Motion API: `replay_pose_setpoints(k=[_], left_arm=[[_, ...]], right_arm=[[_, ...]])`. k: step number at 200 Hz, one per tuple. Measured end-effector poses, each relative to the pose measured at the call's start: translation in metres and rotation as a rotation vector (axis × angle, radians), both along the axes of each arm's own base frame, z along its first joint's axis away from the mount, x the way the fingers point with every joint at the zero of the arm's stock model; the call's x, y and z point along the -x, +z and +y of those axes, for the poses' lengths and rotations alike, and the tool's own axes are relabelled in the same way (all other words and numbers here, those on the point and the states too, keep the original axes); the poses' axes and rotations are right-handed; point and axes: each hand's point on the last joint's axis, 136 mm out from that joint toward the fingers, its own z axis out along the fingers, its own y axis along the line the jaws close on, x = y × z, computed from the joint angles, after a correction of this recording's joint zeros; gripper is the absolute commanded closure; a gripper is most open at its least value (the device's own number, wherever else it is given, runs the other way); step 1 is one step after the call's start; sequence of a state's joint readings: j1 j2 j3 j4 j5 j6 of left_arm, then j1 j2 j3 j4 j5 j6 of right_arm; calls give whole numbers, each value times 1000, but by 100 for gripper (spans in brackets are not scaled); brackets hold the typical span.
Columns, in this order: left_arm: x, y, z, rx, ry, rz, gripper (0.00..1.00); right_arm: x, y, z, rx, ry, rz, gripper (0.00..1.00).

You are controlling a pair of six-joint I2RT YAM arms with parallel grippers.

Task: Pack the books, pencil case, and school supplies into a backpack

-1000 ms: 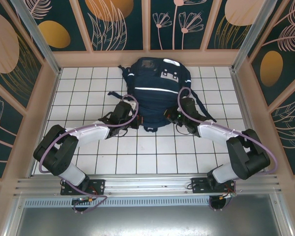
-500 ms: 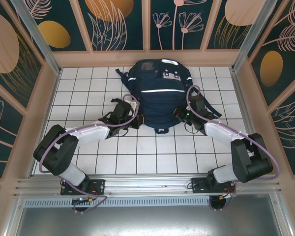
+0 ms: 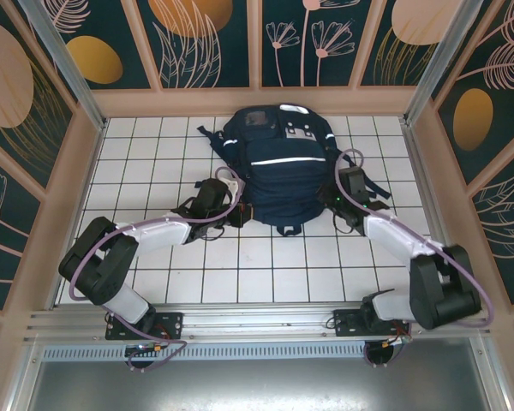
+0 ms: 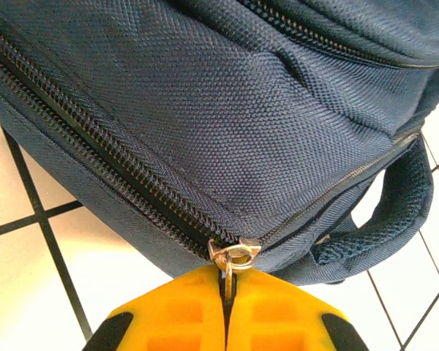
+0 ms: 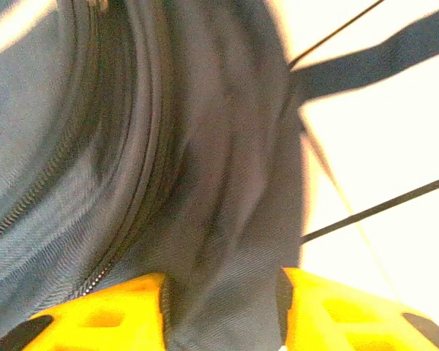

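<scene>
The white tiled surface [image 3: 154, 265] is carrying one big thing: the backpack [image 3: 278, 158] is lying flat in the middle, toward the far side, stripes up, with its carry handle [image 4: 395, 212] pointing back at the arms. My read is that the zip is the step in hand.

The left hand [image 4: 227, 281] is clamping fully closed on the zipper pull at the bag's near-left corner. The right hand [image 5: 221, 289] is sitting against the bag's right flank with its yellow fingers parted and a fold of navy fabric between them. That view is blurry, so I can't tell if it's actually squeezing the fabric or just straddling it.

To do this well, I'd say the left hand should be dragging along the line of the zipper track [image 4: 95, 157], not lifting. The right side should be bracing the fabric, so the whole bag isn't sliding across the tiles instead of the slider moving.

The zipper pull [image 4: 234, 256] is a thin metal tab, so any sideways twist is probably going to pop it out of the pinch.
</scene>
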State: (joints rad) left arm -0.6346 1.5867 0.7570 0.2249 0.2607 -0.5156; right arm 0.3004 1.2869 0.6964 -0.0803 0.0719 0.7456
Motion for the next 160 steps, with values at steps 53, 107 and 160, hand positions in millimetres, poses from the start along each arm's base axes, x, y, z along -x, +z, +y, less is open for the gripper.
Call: replay_pose_setpoints(k=[53, 107, 160], left_arm=[[1, -12, 10, -29, 39, 18, 100], [11, -13, 0, -39, 24, 7, 100], [27, -19, -17, -46, -20, 15, 100]], right_arm=[[-53, 48, -81, 69, -272, -91, 44], [-143, -21, -66, 11, -110, 108, 50], [-174, -30, -2, -67, 168, 115, 52]])
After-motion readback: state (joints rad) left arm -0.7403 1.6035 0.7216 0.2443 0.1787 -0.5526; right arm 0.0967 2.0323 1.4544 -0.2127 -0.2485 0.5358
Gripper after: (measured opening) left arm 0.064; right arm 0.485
